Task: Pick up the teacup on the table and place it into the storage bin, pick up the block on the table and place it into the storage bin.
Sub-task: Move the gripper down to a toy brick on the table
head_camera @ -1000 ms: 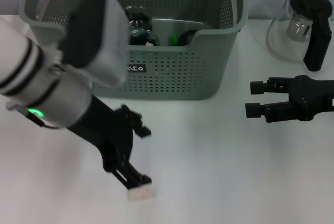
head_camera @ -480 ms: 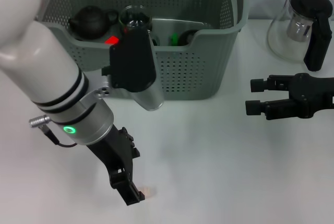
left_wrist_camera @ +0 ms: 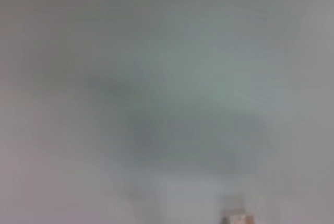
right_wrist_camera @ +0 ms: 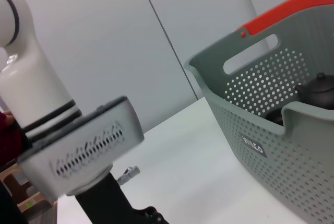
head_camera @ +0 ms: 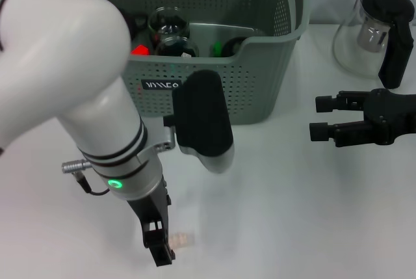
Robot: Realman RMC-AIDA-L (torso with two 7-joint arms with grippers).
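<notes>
Small pale block [head_camera: 184, 239] lying on the white table [head_camera: 279, 194], near the front edge, well apart from the storage bin [head_camera: 260, 84] at the back. Just beside the block, the left gripper [head_camera: 158, 248], pointing straight down from a bulky white arm that hides much of the bin's left half. Touching the block or merely next to it: not clear. Wide or narrow: wide open.

Judged to be the block step, at the reach-and-grasp stage. Block not lifted, not yet in the bin. Among the things already inside the bin, glassware [head_camera: 168, 22], though which of them might be the teacup cannot be told. Next move probably calls for centring over the block, closing on it, lifting clear of the table, then carrying back and over the bin's front wall.

Right gripper [head_camera: 316, 118] off to the right above the table, spread wide and holding nothing, apparently idle. Behind it, a glass jug [head_camera: 374, 35] with a black handle.

Left wrist view: almost all blur, only a corner of the block [left_wrist_camera: 237, 217] at the frame edge. Right wrist view: the bin's perforated side [right_wrist_camera: 271, 145], its orange handle clip [right_wrist_camera: 292, 12] and a dark teapot [right_wrist_camera: 319, 92] inside, which the head view's arm covers
</notes>
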